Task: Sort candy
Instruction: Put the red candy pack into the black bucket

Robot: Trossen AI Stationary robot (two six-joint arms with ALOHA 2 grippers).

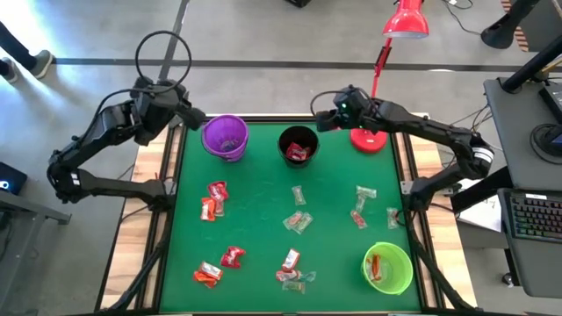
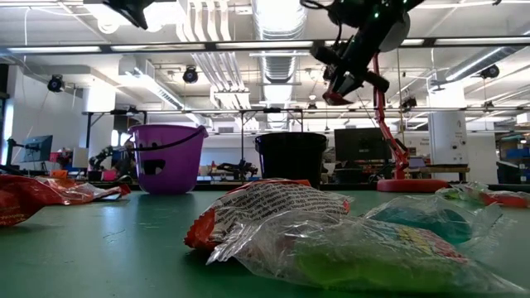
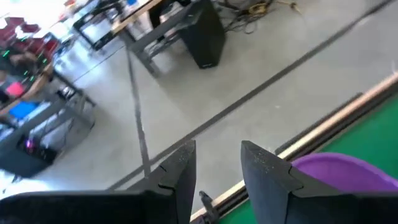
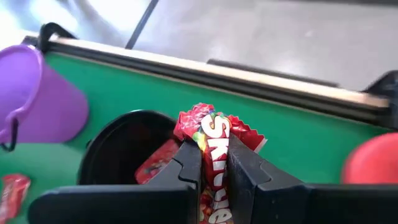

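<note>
Above black cup (image 4: pixel 121 152), R pincer (image 4: pixel 213 163) w/ candy (image 4: pixel 214 134)

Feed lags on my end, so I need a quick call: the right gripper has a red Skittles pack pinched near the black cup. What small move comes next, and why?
Probably ease the right gripper a little toward the purple cup until it is over the black cup, then open. The Skittles pack is clamped just beside the cup's rim rather than over its mouth, and a similar red pack already lies inside. The left gripper waits by the purple cup.
</note>
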